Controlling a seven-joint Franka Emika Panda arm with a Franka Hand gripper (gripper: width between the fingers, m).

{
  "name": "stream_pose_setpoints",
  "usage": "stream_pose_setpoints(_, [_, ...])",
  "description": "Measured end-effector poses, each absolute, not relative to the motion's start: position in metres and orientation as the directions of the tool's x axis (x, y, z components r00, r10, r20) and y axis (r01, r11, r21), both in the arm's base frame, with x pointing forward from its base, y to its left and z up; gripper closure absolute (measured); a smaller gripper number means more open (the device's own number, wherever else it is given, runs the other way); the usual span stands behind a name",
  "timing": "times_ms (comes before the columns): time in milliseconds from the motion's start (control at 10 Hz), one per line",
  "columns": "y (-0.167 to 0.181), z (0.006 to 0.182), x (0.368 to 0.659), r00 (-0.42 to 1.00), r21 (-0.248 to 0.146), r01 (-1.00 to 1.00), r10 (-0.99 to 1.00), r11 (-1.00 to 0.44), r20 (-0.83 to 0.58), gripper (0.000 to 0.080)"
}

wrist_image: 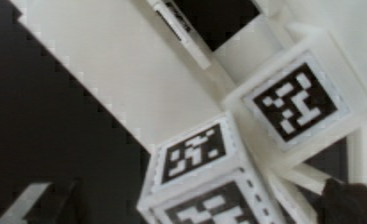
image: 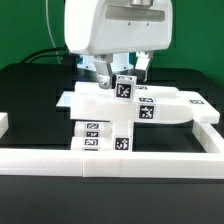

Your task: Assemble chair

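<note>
Jaws stand released, wide apart, grasping nothing: the gripper [image: 122,68] hangs from the white robot arm [image: 110,25] in the upper middle of the exterior view, its two fingers [image: 101,70] flanking the top of a small tagged block [image: 125,86] of the chair; whether either finger touches the block cannot be told.

Chair parts [image: 105,103], matte white, lie grouped in the middle of the exterior view. A flat panel forms the centre; a long bar [image: 182,104] bearing one tag runs toward the right edge of the frame. Further tagged pieces [image: 98,136] sit in the lower middle, against the low white border wall [image: 110,160], which crosses the lower part of the frame and turns back along the right side.

Table surface [image: 30,100] is matte black. Behind it, at the upper left and upper right of the frame, a green backdrop [image: 25,30] closes the room.

Wrist view: white chair faces with three large square tags [wrist_image: 301,100] fill the frame over the black table; one fingertip [wrist_image: 349,195] shows at the lower right corner.
</note>
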State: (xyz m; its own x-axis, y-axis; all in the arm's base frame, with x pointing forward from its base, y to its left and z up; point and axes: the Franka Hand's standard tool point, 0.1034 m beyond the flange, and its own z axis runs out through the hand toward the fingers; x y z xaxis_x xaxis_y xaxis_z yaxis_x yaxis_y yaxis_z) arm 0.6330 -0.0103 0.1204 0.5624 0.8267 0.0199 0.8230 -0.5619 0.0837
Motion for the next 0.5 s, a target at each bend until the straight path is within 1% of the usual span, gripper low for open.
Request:
stream_pose_setpoints(100, [-0.0143,0.1204,0.6327,0.486,0.091,0.870,0.874,-0.484,-0.003,0.0151])
stream_pose_setpoints(200, [-0.0160,0.1203,0.6325,0.441,0.095,0.894,0.897,-0.437,-0.019,0.0151])
stream_pose_setpoints(300, [-0.0166,0.1200,0.6323,0.436,0.096,0.897,0.900,-0.432,-0.025,0.0151])
stream_pose_setpoints(400, [-0.0167,0.1197,0.6322,0.452,0.096,0.889,0.891,-0.448,-0.024,0.0251])
stream_pose_setpoints(500, [-0.0170,0.1197,0.6322,0.452,0.096,0.889,0.892,-0.448,-0.025,0.0434])
